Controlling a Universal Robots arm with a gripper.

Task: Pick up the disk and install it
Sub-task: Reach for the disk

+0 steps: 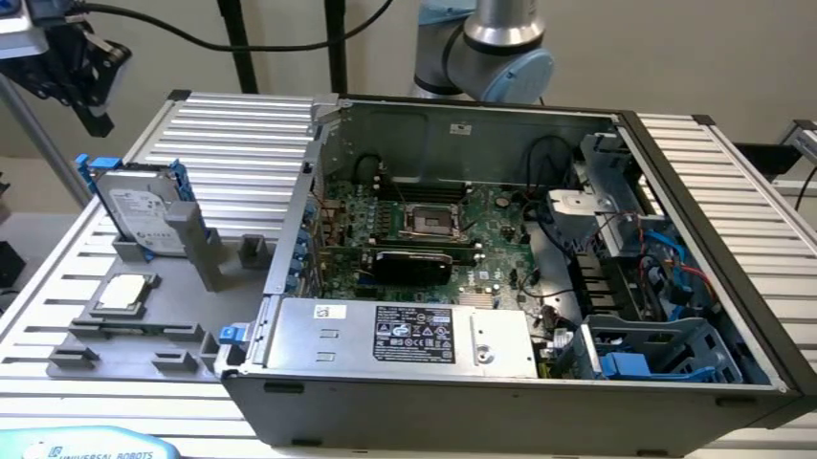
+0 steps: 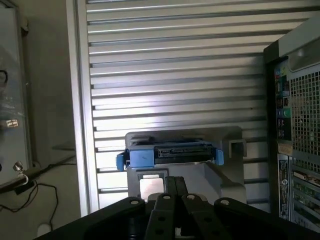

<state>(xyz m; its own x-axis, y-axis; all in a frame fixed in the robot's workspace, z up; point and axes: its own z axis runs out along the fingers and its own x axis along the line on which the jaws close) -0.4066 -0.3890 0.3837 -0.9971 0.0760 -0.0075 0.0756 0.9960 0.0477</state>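
Blue-edged disk [image 1: 144, 212] upright, seemingly unobstructed above.

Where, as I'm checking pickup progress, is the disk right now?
On the exterior view's left, the disk stands on edge in the grey holder, near the CPU chip and beside the open computer case.
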